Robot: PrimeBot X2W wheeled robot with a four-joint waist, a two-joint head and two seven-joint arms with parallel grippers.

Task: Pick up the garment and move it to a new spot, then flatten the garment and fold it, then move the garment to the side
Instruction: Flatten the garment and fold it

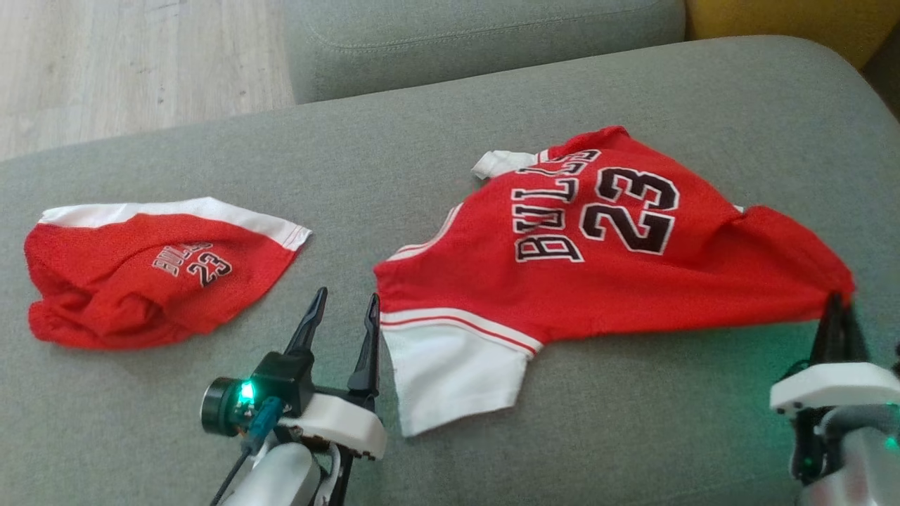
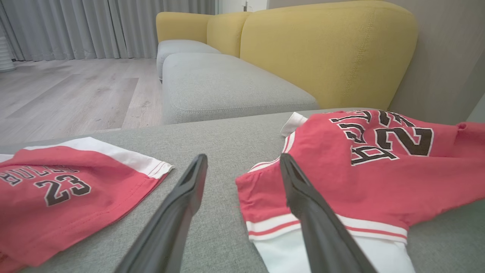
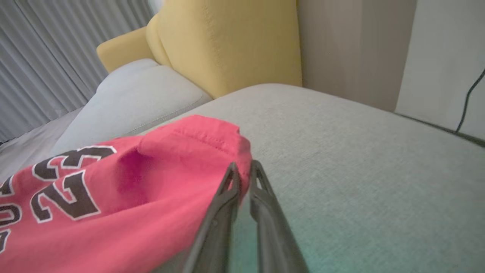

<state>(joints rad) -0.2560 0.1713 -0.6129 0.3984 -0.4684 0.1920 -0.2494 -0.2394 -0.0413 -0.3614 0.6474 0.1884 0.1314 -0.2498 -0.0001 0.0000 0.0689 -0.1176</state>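
The garment [image 1: 598,253] is a red jersey with "BULLS 23" in black and white-trimmed sleeves. It lies crumpled on the grey sofa seat [image 1: 633,436], centre right. My right gripper [image 1: 837,302] is shut on its red right corner, which is pulled taut; in the right wrist view the gripper [image 3: 242,165] pinches a fold of the garment [image 3: 113,197]. My left gripper [image 1: 348,295] is open beside the garment's left edge. In the left wrist view that gripper [image 2: 242,157] straddles the edge of the garment [image 2: 360,178]; I cannot tell whether it touches.
Matching red shorts [image 1: 140,274] lie at the seat's left, seen as the shorts [image 2: 57,197] from the left wrist. A second grey cushion [image 1: 478,35] lies beyond. A yellow backrest [image 2: 322,57] is behind, and wooden floor [image 1: 140,63] at far left.
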